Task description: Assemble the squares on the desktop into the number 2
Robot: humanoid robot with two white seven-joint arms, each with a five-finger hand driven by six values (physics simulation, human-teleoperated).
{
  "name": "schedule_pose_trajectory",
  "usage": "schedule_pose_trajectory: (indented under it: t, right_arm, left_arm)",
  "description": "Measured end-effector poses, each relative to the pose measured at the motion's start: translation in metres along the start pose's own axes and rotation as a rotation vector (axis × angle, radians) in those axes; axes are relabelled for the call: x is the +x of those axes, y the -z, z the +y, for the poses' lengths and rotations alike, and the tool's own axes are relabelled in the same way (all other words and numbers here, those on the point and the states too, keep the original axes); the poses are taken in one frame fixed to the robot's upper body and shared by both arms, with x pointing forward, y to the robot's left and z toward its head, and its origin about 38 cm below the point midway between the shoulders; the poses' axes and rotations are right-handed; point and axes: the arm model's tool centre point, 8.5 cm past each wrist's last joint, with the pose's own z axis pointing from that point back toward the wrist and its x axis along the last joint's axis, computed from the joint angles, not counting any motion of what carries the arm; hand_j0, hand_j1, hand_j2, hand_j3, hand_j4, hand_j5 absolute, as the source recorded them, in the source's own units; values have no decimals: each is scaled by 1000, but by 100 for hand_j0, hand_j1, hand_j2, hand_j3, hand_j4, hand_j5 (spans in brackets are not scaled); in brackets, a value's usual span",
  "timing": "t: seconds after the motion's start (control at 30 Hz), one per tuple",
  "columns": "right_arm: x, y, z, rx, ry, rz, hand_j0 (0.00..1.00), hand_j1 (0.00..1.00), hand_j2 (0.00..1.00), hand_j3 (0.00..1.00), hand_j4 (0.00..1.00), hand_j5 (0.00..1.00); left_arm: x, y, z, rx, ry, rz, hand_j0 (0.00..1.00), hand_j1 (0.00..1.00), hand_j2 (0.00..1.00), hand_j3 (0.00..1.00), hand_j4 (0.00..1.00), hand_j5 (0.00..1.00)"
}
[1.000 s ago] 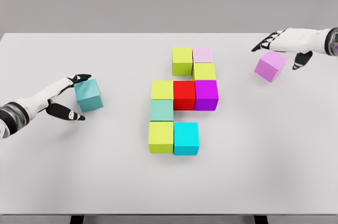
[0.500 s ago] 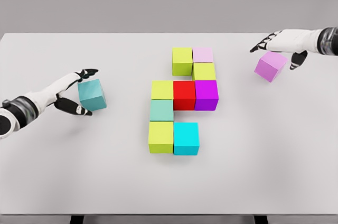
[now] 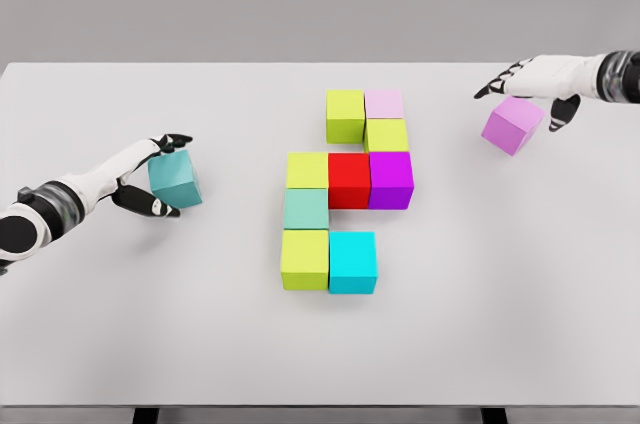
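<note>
At left, robot hand (image 3: 150,176) grips teal cube (image 3: 176,179).

cubes (image 3: 348,178): 11 | hands (image 3: 150,179): 2 | table (image 3: 500,294): 1

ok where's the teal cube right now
In the head view the teal cube sits at the left of the table, tilted in the left hand, well apart from the block figure's yellow-green cube.

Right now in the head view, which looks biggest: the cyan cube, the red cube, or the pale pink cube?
1. Cyan cube: biggest, though it sits nearest the camera.
2. Red cube.
3. Pale pink cube: smallest, partly hidden and farthest back.
All three may really be the same size.
</note>
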Motion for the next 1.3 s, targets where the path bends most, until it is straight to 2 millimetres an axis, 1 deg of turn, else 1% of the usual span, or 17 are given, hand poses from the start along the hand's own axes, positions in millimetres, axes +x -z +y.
schedule_pose_trajectory:
  t: [0.07,0.13,0.2,0.5,0.57,0.63,0.67,0.83,0.9,1.0,1.03,1.13,1.23,1.3]
  right_arm:
    - [-1,1,-2,3,-6,6,100,100,100,100,100,100]
    - [-2,3,-1,11,-1,12,100,100,100,100,100,100]
    - [-3,5,0,19,-2,16,100,100,100,100,100,100]
    - [2,13,8,63,-20,7,100,100,100,100,100,100]
    - [3,14,9,69,-23,5,100,100,100,100,100,100]
    - [4,15,10,73,-25,4,100,100,100,100,100,100]
    - [4,15,10,74,-25,4,100,100,100,100,100,100]
    - [4,15,10,76,-26,3,100,100,100,100,100,100]
    - [4,15,10,77,-26,3,100,100,100,100,100,100]
    - [4,15,9,75,-27,3,99,99,99,99,99,99]
    - [4,15,9,75,-27,3,92,92,92,92,92,92]
    - [4,15,9,74,-26,3,81,81,81,81,81,81]
    - [5,16,9,73,-26,1,81,81,81,81,81,81]
    - [5,16,9,72,-26,0,81,81,81,81,81,81]
  left_arm:
    - [0,0,0,0,1,2,69,69,69,69,69,69]
    - [0,0,0,3,5,1,66,66,66,66,66,66]
    - [0,0,0,4,8,1,61,61,61,61,61,61]
    - [3,3,-3,-4,2,-9,58,58,58,58,58,58]
    - [5,3,-3,-5,0,-16,54,54,54,54,54,54]
    - [9,4,-1,-2,-1,-26,48,48,48,48,48,48]
    - [11,5,1,2,-1,-32,46,46,46,46,46,46]
    - [23,8,10,19,-1,-55,44,44,44,44,44,44]
    - [32,12,13,27,2,-76,44,44,44,44,44,44]
    - [46,22,13,29,2,-93,44,44,44,44,44,44]
    - [51,29,14,34,3,-97,44,44,44,44,44,44]
    - [59,50,11,40,-6,-93,44,44,44,44,44,44]
    - [73,69,14,57,-10,-103,44,44,44,44,44,44]
    - [78,77,12,59,-17,-107,44,44,44,44,44,44]
